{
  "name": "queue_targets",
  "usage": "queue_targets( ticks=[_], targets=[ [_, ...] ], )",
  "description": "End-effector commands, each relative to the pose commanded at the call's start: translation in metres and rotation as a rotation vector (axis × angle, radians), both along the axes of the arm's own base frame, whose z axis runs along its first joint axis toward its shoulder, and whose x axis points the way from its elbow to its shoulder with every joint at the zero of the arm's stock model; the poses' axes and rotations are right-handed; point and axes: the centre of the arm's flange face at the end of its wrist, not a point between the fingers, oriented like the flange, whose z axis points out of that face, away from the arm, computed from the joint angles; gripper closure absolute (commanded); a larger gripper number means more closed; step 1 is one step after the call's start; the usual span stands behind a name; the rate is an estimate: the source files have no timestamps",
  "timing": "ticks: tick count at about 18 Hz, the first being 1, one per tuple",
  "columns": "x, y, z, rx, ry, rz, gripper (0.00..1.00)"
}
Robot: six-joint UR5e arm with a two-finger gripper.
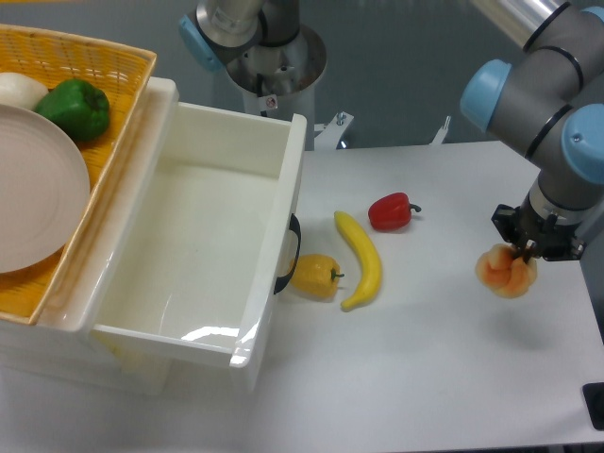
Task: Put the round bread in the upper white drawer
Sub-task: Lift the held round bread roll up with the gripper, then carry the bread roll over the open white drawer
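The round bread (507, 272) is a lumpy peach-orange roll at the right side of the table. My gripper (521, 251) comes down from the arm at the right and is shut on the top of the round bread, which is lifted high above the table. The upper white drawer (274, 170) stands pulled open at the left, a deep glossy white box with nothing in it and a dark handle (289, 257) on its front facing the table.
A yellow pepper (316, 276), a banana (361, 260) and a red pepper (391, 211) lie between the drawer and the bread. A woven yellow basket (113, 66) on top at the left holds a green pepper (75, 109), a plate and a white round thing.
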Motion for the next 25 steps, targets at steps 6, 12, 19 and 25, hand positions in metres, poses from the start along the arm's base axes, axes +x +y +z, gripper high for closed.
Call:
queue_targets(
  ticks=[6, 12, 19, 25],
  targets=[
    [0.006, 0.002, 0.018, 0.018, 0.008, 0.001, 1.0],
    [0.059, 0.007, 0.075, 0.07, -0.022, -0.007, 1.0],
    [0.146, 0.014, 0.14, 0.177, -0.002, 0.073, 1.0],
    [0.203, 0.04, 0.183, 0.277, 0.008, 0.121, 1.0]
  ],
)
